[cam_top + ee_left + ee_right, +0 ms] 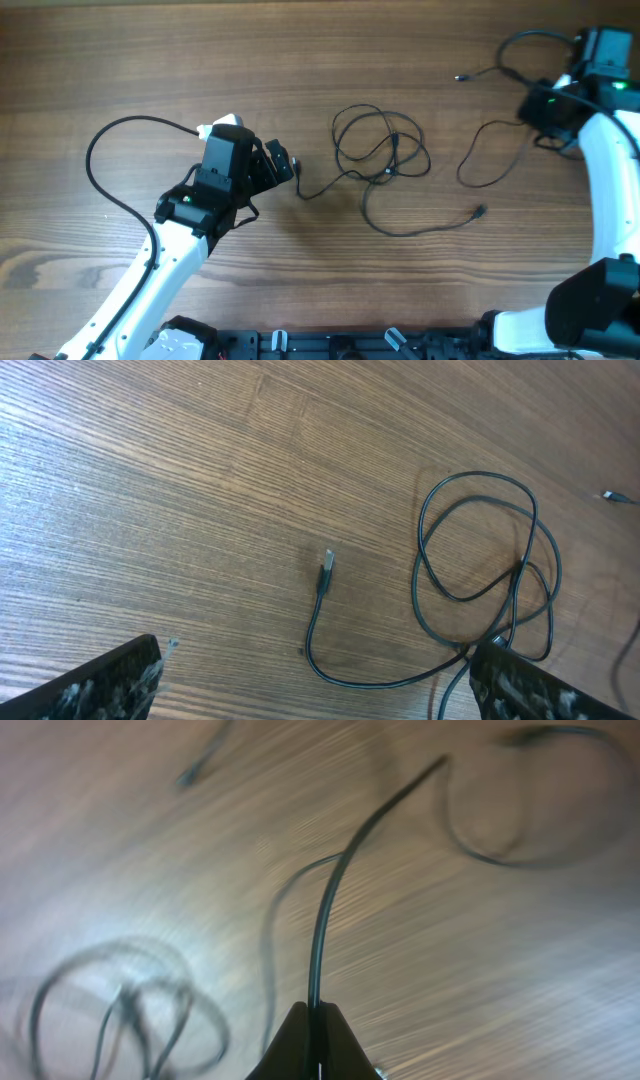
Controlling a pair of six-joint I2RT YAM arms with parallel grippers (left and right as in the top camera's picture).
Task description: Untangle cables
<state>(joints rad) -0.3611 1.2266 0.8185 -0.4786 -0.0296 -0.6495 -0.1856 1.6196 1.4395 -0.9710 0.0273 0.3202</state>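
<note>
Cables [385, 150]: loose overlapping loops at the centre of the surface [150, 60].
Right claw [318, 1020]: pinched shut on one strand [335, 890] at the far right, apparently to draw it clear of the bundle.
Left claw [288, 168]: wide and empty, just left of the loops and near a free plug end [325, 565], likely placed to pin it.

Overhead view is looking nice and even, soft light coming from above, no glare on the desk [120, 60]. The cables [380, 150] are throwing only faint thin shadows, and the left arm [190, 215] is dropping a darker smudge beside itself. Left wrist view is coming out crisp on the wood grain, but the left claw's fingers [100, 685] in the bottom corners are sitting out of focus. Right wrist view is smearing badly: grain is streaking, a pale bright patch is washing out the lower left, and only the cable [325, 920] at the right claw [312, 1045] is reading fairly sharp.
</note>
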